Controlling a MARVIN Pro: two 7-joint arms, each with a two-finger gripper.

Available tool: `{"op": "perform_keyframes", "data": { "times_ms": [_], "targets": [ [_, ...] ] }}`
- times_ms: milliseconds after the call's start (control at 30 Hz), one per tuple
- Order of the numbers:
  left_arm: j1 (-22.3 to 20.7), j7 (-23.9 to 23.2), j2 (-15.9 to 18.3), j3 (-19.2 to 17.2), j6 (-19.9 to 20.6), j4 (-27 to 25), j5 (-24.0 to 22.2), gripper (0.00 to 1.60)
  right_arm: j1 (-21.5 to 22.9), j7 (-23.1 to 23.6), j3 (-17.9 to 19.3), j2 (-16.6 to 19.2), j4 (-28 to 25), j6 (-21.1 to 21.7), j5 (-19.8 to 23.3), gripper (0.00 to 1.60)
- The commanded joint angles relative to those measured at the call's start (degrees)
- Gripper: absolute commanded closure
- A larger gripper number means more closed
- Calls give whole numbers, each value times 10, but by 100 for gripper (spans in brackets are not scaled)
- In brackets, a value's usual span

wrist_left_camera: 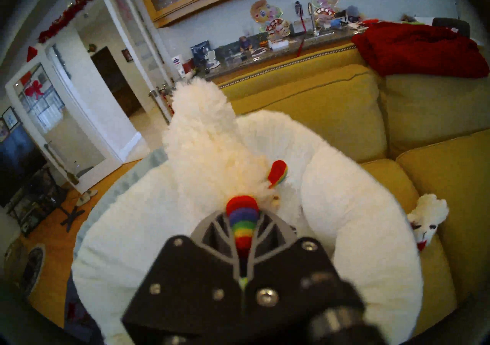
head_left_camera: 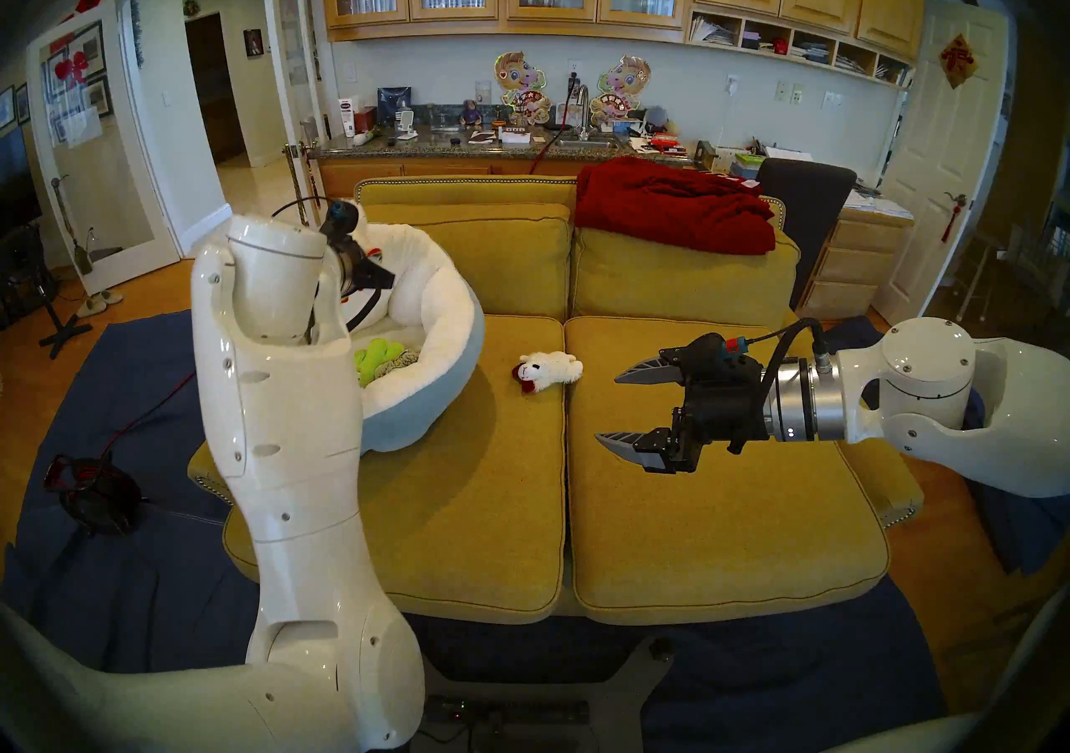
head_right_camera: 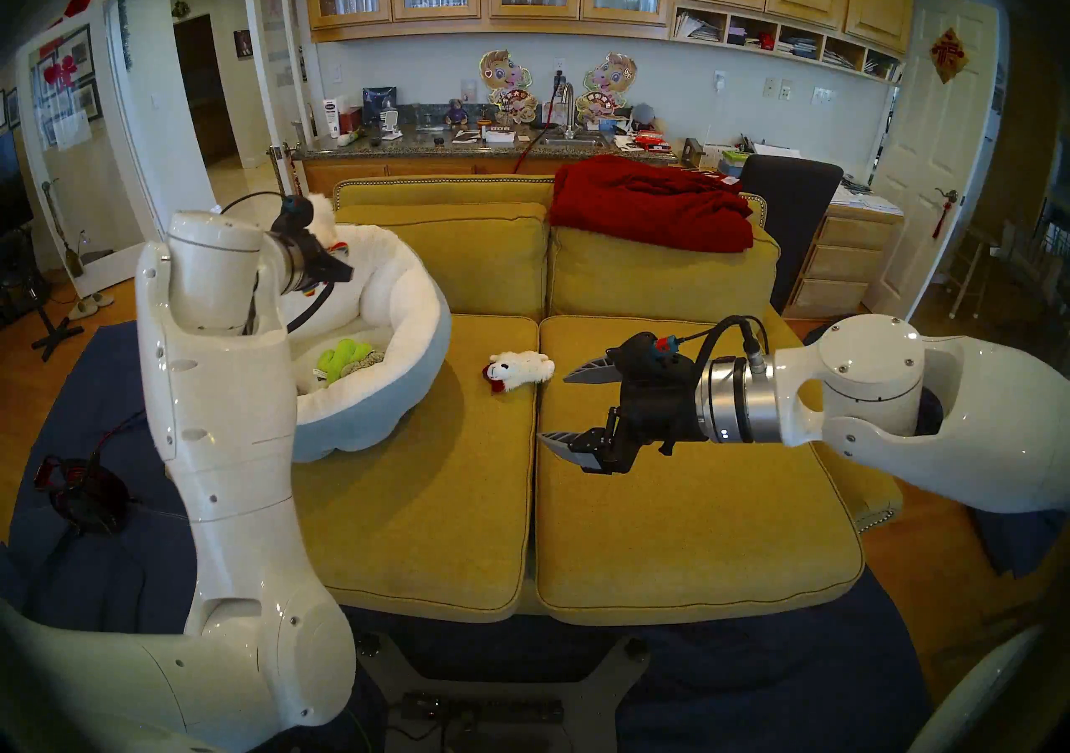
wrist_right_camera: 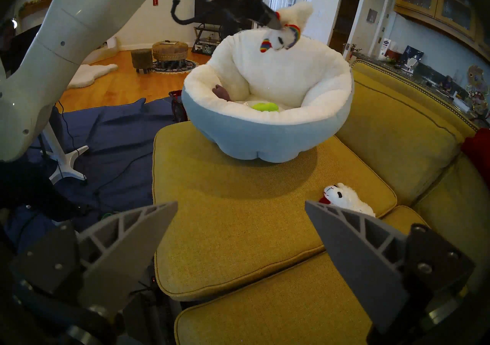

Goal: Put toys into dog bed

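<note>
The dog bed (head_left_camera: 417,416), cream plush inside a light blue shell, sits on the sofa's left seat cushion. Above its back rim my left gripper (wrist_left_camera: 242,219) is shut on the rainbow-trimmed white lamb (wrist_left_camera: 206,150), gripping it by a rainbow-striped part; the lamb (wrist_right_camera: 294,15) hangs over the bed. A green cactus (head_left_camera: 379,361) and a purple-grey toy (wrist_right_camera: 222,92) lie inside the bed. Another white lamb (head_left_camera: 547,372) with a red patch lies on the seat just right of the bed. My right gripper (head_left_camera: 608,407) hovers open and empty over the right seat cushion, close to that lamb.
A dark red blanket (head_left_camera: 677,207) is draped over the sofa's right back cushion. Mustard-yellow back cushions (head_left_camera: 492,260) rise behind the bed. A dark blue cloth (head_left_camera: 116,561) covers the floor around the sofa, with a cable and a dark object on it at left.
</note>
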Motion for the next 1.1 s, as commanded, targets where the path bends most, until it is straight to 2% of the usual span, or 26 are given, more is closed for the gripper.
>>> {"op": "perform_keyframes", "data": {
  "times_ms": [0,167,200,300,367,700,733,800,867,933,967,1067],
  "targets": [
    [62,-59,17,22,-1,-53,-11,160,14,-2,13,-1,0,-5,0,0],
    [116,-66,36,41,-1,-80,-28,160,15,-2,14,-1,0,-6,0,0],
    [111,-54,34,39,-1,-75,-31,160,15,-2,14,-1,0,-6,0,0],
    [147,-65,54,35,-1,-92,-43,160,16,-2,15,-1,0,-6,0,0],
    [148,-54,59,34,-1,-90,-51,160,16,-2,15,-1,0,-6,0,0],
    [150,-62,130,4,-1,-56,-115,160,17,-2,14,-1,0,-7,0,0],
    [149,-62,144,0,-1,-47,-128,139,17,-2,14,-1,0,-7,0,0],
    [143,-66,159,-4,-1,-36,-142,0,18,-2,14,-1,0,-7,0,0],
    [139,-55,166,-7,-1,-27,-158,0,18,-2,14,-1,0,-7,0,0],
    [134,-83,185,-12,-1,-21,-168,0,18,-2,14,-1,0,-7,0,0],
    [135,-53,184,-10,-1,-17,-185,0,18,-2,13,-1,0,-7,0,0],
    [140,-61,203,-9,-1,-22,-210,0,18,-2,13,-1,0,-7,0,0]
  ]
}}
